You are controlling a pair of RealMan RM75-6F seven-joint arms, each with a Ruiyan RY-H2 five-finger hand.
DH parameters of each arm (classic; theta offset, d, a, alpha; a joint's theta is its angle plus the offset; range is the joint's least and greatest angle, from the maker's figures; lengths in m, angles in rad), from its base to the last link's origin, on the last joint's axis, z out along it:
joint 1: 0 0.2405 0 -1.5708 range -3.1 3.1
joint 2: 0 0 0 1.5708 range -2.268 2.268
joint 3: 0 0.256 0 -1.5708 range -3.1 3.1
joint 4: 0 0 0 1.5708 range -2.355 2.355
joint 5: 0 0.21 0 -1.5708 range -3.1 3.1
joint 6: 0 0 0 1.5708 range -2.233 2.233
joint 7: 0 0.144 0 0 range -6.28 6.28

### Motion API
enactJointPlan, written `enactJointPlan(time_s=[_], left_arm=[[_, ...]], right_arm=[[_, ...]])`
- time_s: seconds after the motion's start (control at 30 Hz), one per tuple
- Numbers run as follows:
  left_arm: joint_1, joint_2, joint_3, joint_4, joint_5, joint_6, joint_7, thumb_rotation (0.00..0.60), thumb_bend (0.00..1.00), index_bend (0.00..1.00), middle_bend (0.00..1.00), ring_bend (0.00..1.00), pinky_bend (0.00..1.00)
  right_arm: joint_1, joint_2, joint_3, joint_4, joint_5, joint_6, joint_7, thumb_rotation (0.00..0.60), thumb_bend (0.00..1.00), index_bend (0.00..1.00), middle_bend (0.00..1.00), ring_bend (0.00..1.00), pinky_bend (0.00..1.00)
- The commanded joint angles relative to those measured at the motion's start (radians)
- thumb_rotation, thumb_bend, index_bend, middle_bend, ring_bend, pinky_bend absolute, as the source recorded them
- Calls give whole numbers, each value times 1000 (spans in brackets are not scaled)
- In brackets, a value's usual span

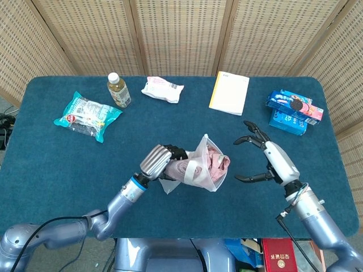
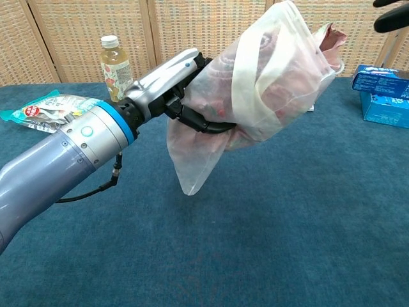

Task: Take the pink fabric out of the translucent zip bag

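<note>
A table (image 1: 51, 170) with a dark teal felt top stands before a folding screen (image 1: 181, 34) of woven cane panels in pale wooden frames. Light is even. Grey floor (image 1: 5, 107) shows at the left edge.
</note>
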Motion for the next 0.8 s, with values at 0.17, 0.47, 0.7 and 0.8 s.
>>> enactJointPlan(time_s=[0.17,0.47,0.7,0.8], left_arm=[[-10,-12,-11,-14,-18,-11,10,600,304,634,565,530,536],[-15,-13,-24,-17,-39,-15,32,600,305,634,565,530,536],[-26,-31,-36,-7,-46,-12,47,600,305,634,565,530,536],[-34,-36,-44,-3,-51,-16,55,600,304,634,565,530,536]], right_arm=[[72,-48,7,-6,114,-35,-108,600,0,319,0,0,0],[91,-67,4,-25,170,-21,-163,600,0,327,0,0,0],[130,-57,12,-31,242,-83,-168,600,0,343,0,0,0],[146,-60,13,-31,259,-97,-178,600,0,344,0,0,0]])
